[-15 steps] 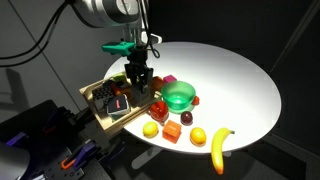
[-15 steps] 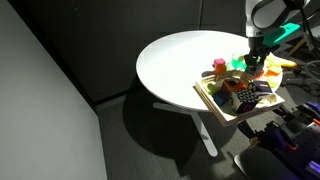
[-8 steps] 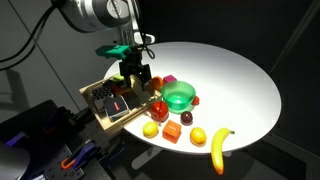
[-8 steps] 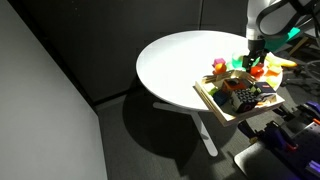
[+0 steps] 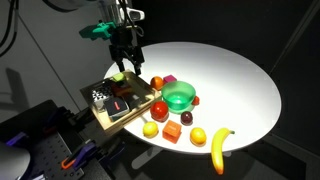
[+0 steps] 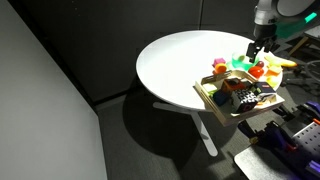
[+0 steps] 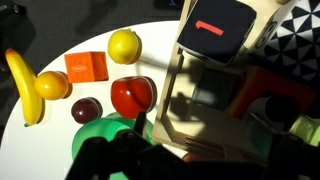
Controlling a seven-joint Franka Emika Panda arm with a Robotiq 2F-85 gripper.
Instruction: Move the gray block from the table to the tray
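Observation:
My gripper [image 5: 126, 62] hangs well above the tray [image 5: 103, 117], its fingers spread with nothing between them; it also shows above the tray's far side [image 6: 257, 52]. A small dark gray block [image 5: 131, 88] lies inside the tray near its far rim, below the gripper and apart from it. In the wrist view the gripper is only a dark blur along the bottom edge, over the tray's wooden rim [image 7: 172, 100], and I cannot make out the gray block there. The round white table [image 5: 230, 80] carries the tray at its edge.
In the tray lie a black-and-white dotted block [image 5: 98, 96] and a dark block with a red mark [image 5: 121, 103]. Beside it on the table are a green bowl [image 5: 180, 96], red apple [image 7: 132, 96], lemon [image 7: 124, 46], orange cube [image 7: 87, 67] and banana [image 5: 220, 148].
The gripper was low in the tray and half open a second ago. It has opened, let go of the block and risen straight up, drifting slightly away from the bowl.

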